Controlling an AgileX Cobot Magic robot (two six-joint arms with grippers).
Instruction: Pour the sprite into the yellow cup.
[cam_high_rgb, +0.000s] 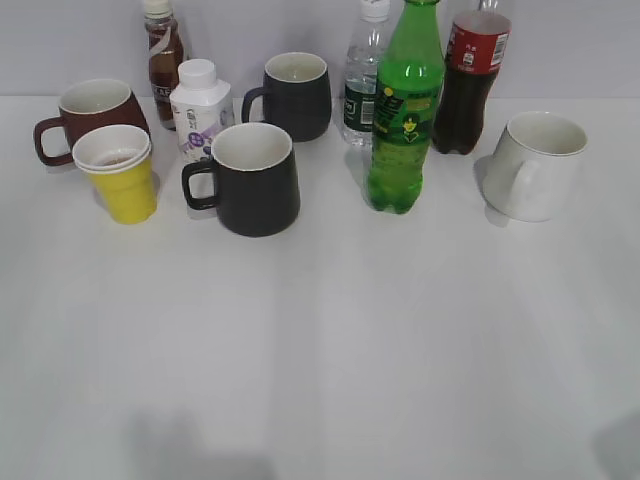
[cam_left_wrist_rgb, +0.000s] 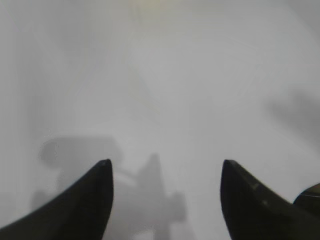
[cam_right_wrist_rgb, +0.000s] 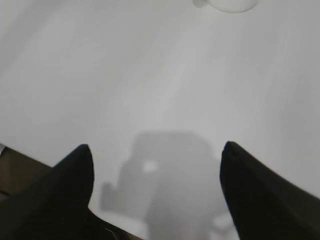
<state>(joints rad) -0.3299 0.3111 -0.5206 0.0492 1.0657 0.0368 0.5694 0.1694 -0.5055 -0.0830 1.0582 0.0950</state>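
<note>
Beyond the left jaws the desk (cam_left_wrist_rgb: 190, 75) is pure blur. Ahead of the right jaws, the white mug (cam_right_wrist_rgb: 227, 4) is cropped by the top edge. Exterior view cuts the sprite (cam_high_rgb: 404, 110) cap.

A lab-like test setup: bare white table (cam_high_rgb: 320, 380) against a plain white wall (cam_high_rgb: 80, 40)

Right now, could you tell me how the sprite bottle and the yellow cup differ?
The sprite is tall, translucent green and capped; the yellow cup is short, opaque and open-topped. The sprite stands right of centre, the yellow cup at the far left beside a brown mug. Both stand upright, untouched.
</note>
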